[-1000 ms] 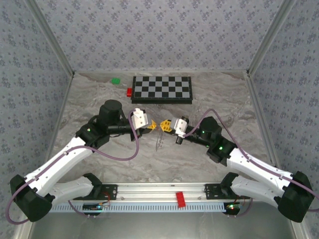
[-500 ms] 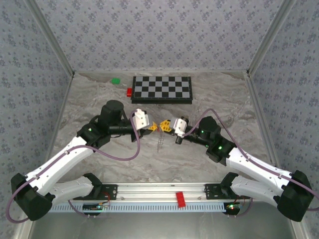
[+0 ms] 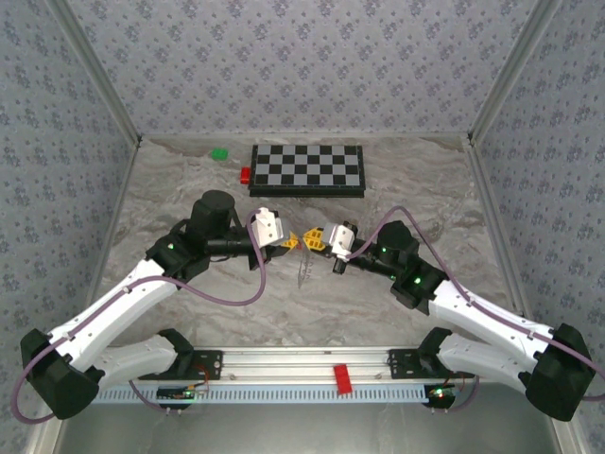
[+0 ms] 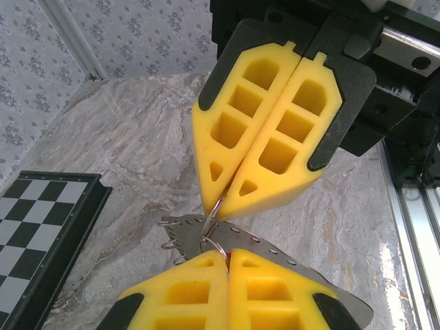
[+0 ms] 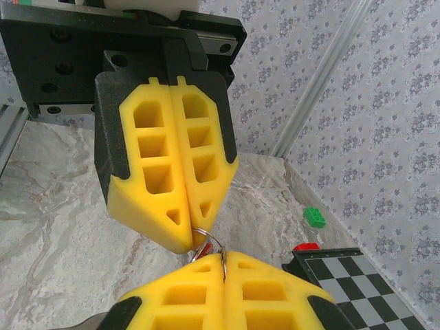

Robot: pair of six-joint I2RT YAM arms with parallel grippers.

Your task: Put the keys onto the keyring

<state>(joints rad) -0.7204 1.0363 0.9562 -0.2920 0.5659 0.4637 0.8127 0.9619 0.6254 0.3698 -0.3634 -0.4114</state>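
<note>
You're mid-threading rather than finished, by my reading. Both arms reach in from their own sides and meet tip to tip above the middle of the surface [image 3: 189, 199]. Their forearms angle inward and the wrists are turned so the fingers face each other.

The left gripper [image 3: 291, 241] and right gripper [image 3: 316, 238] are each closed tight, pinching the same small wire ring [image 4: 212, 218] from opposite sides. The grey keyring [image 3: 302, 271] hangs limp beneath that pinch (from above it is only a faint sliver).

A speck of red, the key [image 5: 201, 251], peeks out at the left gripper's tips, against the wire ring. I cannot tell whether it is actually threaded. What's left, I'd judge, is seating it and letting go.
</note>
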